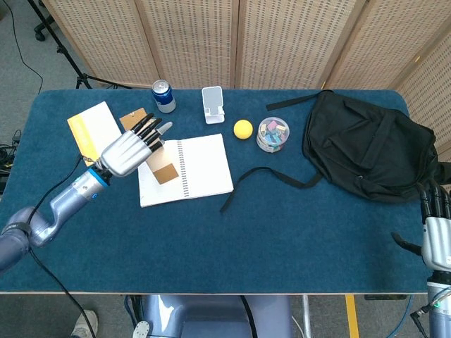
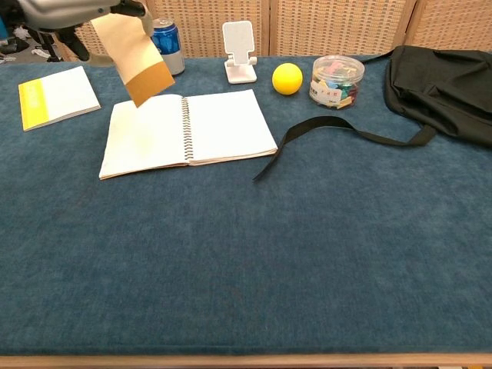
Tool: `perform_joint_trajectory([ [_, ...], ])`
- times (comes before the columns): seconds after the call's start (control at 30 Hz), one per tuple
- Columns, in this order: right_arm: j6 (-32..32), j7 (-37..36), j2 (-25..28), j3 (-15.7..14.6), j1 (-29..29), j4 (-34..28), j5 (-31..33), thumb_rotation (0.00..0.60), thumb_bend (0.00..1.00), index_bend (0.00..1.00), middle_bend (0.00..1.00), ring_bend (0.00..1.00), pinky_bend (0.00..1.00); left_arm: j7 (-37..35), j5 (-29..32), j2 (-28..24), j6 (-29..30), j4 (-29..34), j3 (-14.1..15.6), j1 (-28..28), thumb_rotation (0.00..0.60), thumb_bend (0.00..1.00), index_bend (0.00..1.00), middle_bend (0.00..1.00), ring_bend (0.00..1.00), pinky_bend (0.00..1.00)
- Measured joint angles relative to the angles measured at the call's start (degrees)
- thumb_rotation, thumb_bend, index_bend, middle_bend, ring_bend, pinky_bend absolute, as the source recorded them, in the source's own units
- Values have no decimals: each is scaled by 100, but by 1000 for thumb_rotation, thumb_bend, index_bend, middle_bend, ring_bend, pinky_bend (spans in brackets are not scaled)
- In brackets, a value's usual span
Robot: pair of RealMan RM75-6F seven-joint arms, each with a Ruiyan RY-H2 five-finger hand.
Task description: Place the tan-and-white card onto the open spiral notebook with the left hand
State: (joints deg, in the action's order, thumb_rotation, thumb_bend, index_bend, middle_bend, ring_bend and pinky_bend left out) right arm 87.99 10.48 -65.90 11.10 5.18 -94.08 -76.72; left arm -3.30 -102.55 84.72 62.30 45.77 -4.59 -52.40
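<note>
My left hand [image 1: 131,149] holds the tan-and-white card [image 2: 138,58] in the air above the left page of the open spiral notebook [image 1: 201,167]. In the chest view the card hangs tilted, its tan end lowest, just over the notebook [image 2: 223,131], and only the underside of the left hand [image 2: 69,11] shows at the top edge. The card's tan end [image 1: 164,171] pokes out beneath the fingers in the head view. My right hand [image 1: 437,236] hovers at the table's right front edge, fingers spread, holding nothing.
A yellow-and-white booklet [image 1: 95,130] lies left of the notebook. Behind it stand a blue can [image 1: 163,96], a white phone stand [image 1: 213,104], a yellow ball [image 1: 243,129] and a clear tub of small items [image 1: 273,134]. A black backpack [image 1: 366,144] with its strap [image 1: 268,177] fills the right.
</note>
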Motion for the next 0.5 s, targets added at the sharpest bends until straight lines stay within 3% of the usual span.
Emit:
perform_joint_trajectory([
  [0.27,-62,54,-49,144,41,128,306,600,0,17,0,0,0,-1165,-191,1206,-591,-1767,376,-601,600,248,735,0,0,0],
  [0.5,-143,-12,-42,235,59,249,516,600,0,17,0,0,0,-1959,-374,2259,-906,-3096,929,-907,600,248,735,0,0,0],
])
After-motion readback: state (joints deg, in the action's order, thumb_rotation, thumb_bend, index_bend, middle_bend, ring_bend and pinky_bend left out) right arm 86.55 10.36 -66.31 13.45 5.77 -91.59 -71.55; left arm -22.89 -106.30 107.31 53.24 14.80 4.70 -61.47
